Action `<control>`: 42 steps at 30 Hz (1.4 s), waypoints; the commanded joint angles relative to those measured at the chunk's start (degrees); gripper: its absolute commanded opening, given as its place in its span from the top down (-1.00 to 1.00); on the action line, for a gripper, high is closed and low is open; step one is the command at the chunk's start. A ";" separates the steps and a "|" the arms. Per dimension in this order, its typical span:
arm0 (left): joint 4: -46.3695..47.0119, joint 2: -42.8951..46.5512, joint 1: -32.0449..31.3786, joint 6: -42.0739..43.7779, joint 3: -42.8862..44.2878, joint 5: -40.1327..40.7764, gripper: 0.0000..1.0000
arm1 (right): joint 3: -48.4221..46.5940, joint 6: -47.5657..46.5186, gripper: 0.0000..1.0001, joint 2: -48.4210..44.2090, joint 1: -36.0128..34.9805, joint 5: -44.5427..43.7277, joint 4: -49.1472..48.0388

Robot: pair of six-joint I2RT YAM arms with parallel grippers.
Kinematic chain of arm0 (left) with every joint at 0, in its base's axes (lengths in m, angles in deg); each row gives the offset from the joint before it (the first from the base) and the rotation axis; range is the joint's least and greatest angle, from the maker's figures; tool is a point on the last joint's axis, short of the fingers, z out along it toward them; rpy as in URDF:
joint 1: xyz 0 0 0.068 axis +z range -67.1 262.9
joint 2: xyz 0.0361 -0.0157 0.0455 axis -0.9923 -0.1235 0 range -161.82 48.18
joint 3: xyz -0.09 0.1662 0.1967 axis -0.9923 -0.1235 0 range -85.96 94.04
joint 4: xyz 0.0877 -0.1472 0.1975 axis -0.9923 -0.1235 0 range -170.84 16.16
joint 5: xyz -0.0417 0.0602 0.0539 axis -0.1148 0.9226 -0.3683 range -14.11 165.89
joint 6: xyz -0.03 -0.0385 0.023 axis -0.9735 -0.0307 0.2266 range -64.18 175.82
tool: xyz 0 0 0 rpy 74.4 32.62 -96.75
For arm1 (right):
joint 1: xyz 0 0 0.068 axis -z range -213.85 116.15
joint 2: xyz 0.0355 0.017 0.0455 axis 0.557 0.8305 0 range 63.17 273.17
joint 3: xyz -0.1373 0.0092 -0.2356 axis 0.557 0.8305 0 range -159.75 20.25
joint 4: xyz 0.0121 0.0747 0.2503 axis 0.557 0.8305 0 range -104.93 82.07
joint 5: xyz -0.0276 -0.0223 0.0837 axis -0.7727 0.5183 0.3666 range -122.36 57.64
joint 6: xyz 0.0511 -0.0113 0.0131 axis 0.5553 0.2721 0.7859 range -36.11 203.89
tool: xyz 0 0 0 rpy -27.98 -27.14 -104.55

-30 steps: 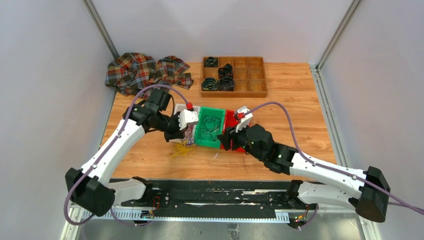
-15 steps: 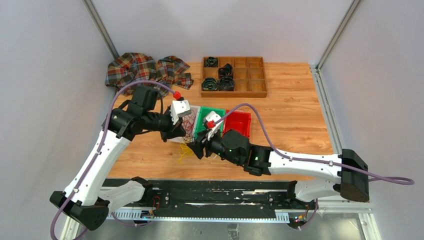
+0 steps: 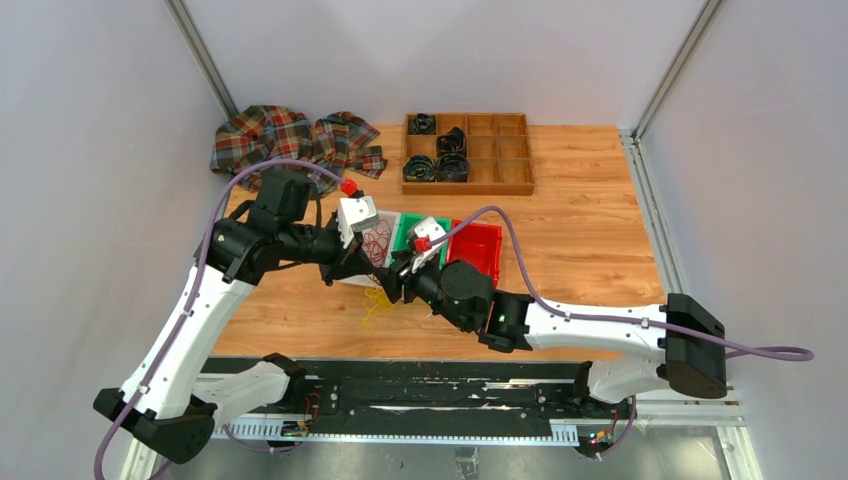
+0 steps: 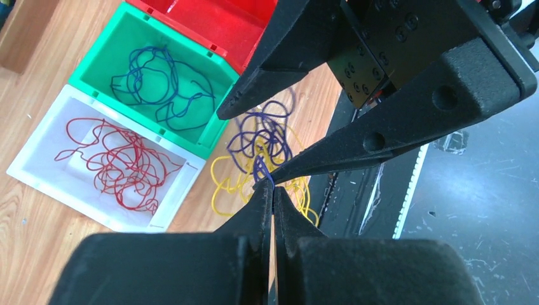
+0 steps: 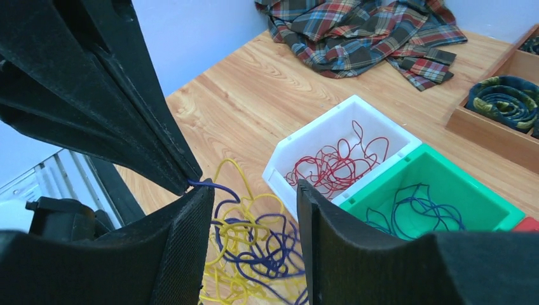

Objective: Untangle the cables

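Observation:
A tangle of dark purple-blue cables (image 4: 267, 136) and yellow cables (image 4: 222, 187) hangs over the table in front of the bins; it also shows in the right wrist view (image 5: 254, 235) and the top view (image 3: 375, 300). My left gripper (image 4: 272, 190) is shut on a purple-blue cable at its tip and holds the tangle up. My right gripper (image 5: 253, 190) is open, with one finger on each side of the tangle and its tips just below the left gripper's tip. In the top view the left gripper (image 3: 357, 268) and the right gripper (image 3: 392, 289) meet there.
A white bin (image 4: 38, 171) holds red cables (image 4: 114, 159). A green bin (image 4: 102, 57) holds blue cables, and a red bin (image 3: 478, 245) stands beside it. A plaid cloth (image 3: 290, 140) and a wooden tray (image 3: 505, 150) with black coiled bands lie at the back.
My right arm has swung left from the red bin to the tangle beside the left gripper. My left gripper has drawn back and up a little with the cable.

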 commanded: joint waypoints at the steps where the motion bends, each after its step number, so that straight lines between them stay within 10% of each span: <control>1: -2.42 0.90 -1.04 -0.34 0.94 -2.35 0.99 | 0.70 -1.42 -0.01 0.70 -0.60 -7.34 -7.77; 21: -5.12 -2.40 -1.89 1.15 13.89 -14.98 0.99 | 4.74 0.34 -0.08 7.53 -0.55 -8.30 -11.20; 42: -5.15 -7.31 -1.89 4.67 35.27 -9.51 0.99 | 17.86 7.60 -0.05 -1.30 -0.50 -10.07 -3.39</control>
